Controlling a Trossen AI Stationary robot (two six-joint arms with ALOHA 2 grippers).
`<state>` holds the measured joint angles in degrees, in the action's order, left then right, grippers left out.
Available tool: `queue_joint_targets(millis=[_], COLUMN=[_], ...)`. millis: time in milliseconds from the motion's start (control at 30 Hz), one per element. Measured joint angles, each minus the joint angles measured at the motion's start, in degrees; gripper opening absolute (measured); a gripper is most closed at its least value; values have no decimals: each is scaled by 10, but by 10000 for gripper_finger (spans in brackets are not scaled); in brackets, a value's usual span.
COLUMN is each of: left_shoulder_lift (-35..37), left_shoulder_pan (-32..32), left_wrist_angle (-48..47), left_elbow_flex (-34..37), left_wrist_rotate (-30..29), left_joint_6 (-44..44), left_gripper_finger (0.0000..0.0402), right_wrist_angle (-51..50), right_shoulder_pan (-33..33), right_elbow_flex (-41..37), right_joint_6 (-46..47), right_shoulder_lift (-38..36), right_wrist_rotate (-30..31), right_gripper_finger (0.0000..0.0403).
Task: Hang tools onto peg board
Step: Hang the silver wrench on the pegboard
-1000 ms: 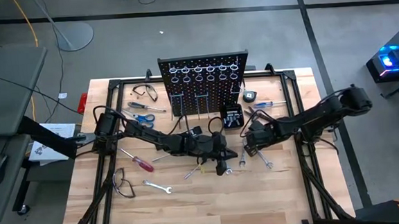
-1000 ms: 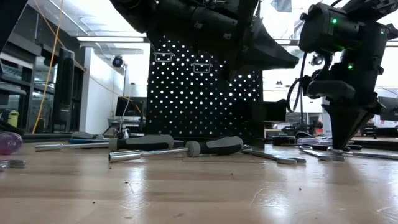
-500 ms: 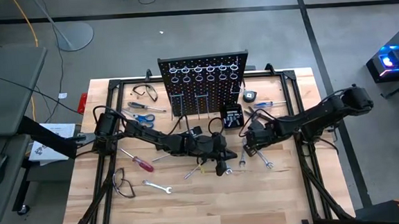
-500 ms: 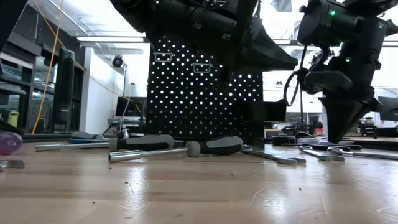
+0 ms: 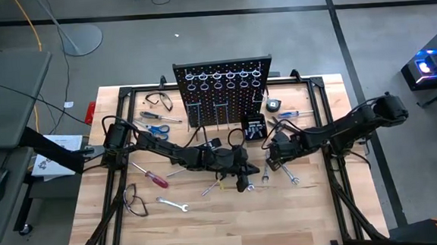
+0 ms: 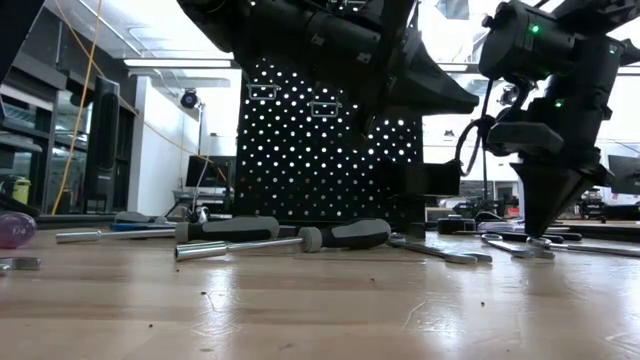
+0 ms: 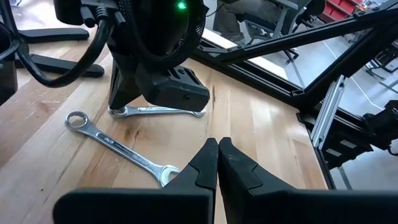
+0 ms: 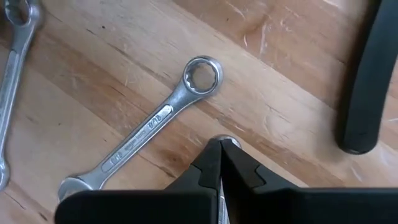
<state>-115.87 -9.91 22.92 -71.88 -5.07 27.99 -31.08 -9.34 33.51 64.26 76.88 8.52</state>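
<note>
The black peg board (image 5: 224, 84) stands upright at the table's far middle, with silver rings along its top. Tools lie flat on the wood in front of it. My right gripper (image 8: 221, 144) points steeply down, shut, with its tips at a silver wrench (image 7: 155, 111) in the table's middle right. A second wrench (image 8: 143, 134) lies beside it. My left gripper (image 7: 217, 146) is shut with nothing in it. It hovers just left of the right gripper (image 5: 269, 165), above the table and pointing toward it. My right gripper's shut fingertips (image 6: 545, 232) come from above, slanting, onto one end of the wrench (image 8: 227, 142). The wrench lies flat on the table. The fingers hide the contact, so I cannot tell whether they pinch it or only rest on it.
Near the left arm lie a red-handled screwdriver (image 5: 149, 174), blue scissors (image 5: 155, 129), another wrench (image 5: 174, 205) and safety glasses (image 5: 133, 201). A small black box (image 5: 253, 126) stands before the board. Two dark-handled screwdrivers (image 6: 270, 238) lie mid-table.
</note>
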Motion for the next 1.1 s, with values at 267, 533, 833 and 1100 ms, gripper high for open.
queue_joint_targets(millis=[267, 533, 833, 1100], left_shoulder_lift=[0, 0, 18, 62], left_shoulder_pan=[0, 1, 26, 31], left_wrist_angle=[-2, -9, -71, -241], left_elbow_flex=[0, 0, 0, 0], left_wrist_rotate=[0, 27, 73, -31], left_joint_6=[3, 9, -3, -97], left_gripper_finger=[0, 0, 0, 0], right_wrist_angle=[39, -2, -29, 0], right_shoulder_pan=[0, 1, -23, -52], right_elbow_flex=[-41, -41, -42, -44], right_joint_6=[44, 147, 433, 663], right_shoulder_lift=[-2, -2, -1, 0], right_wrist_rotate=[-6, -10, 4, 58], right_gripper_finger=[0, 0, 0, 0])
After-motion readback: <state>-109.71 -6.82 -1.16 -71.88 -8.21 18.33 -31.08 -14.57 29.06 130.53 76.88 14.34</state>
